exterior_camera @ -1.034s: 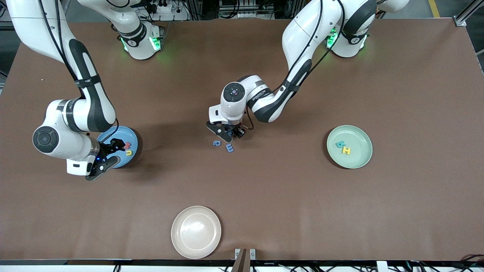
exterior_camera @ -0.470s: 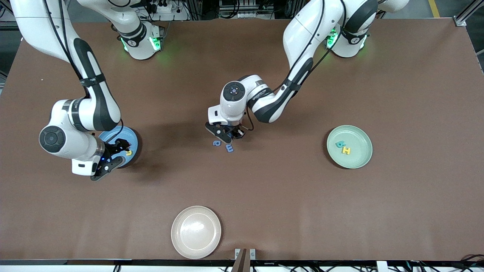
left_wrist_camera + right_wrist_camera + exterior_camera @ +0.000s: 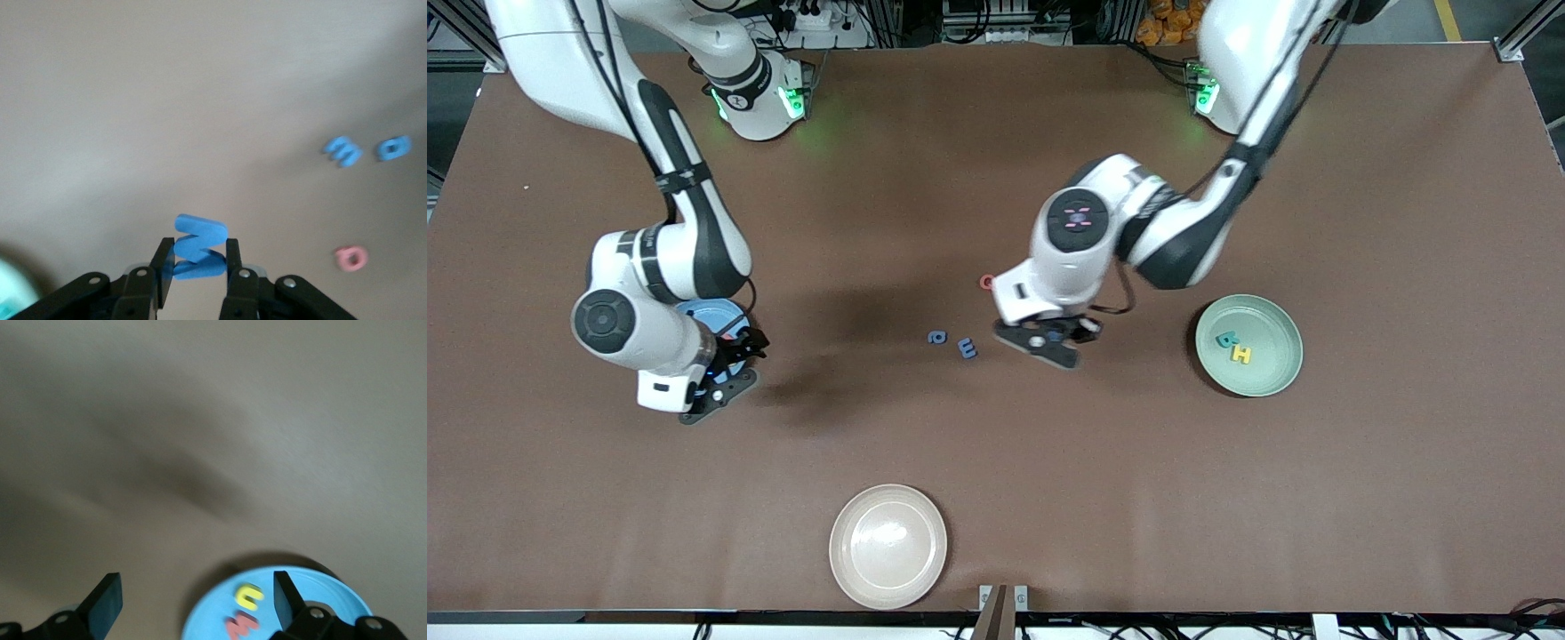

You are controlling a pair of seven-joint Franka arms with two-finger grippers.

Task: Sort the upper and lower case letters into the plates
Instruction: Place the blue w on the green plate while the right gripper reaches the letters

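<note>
**Left gripper lifts a blue Z over the desk**

The left gripper (image 3: 195, 257) is up over the brown desk (image 3: 1360, 480), between the loose letters and the pale mint green round plate (image 3: 1272, 320), its fingers (image 3: 162, 263) clenched on a flat blue foam letter Z (image 3: 198, 245). Two small blue foam letters (image 3: 951, 343) and a red ring-shaped letter (image 3: 986, 282) lie on the desk. The right gripper (image 3: 193, 603) hangs with fingers spread at the edge of the bright blue round plate (image 3: 320, 597), which holds a yellow letter (image 3: 249, 596) and a red letter (image 3: 242, 627).

Left gripper (image 3: 195, 261) up over mid-table, fingers pointing to 6 o'clock in front view, clamped on something; right gripper (image 3: 727, 367) hovering, jaws spread wide.
</note>
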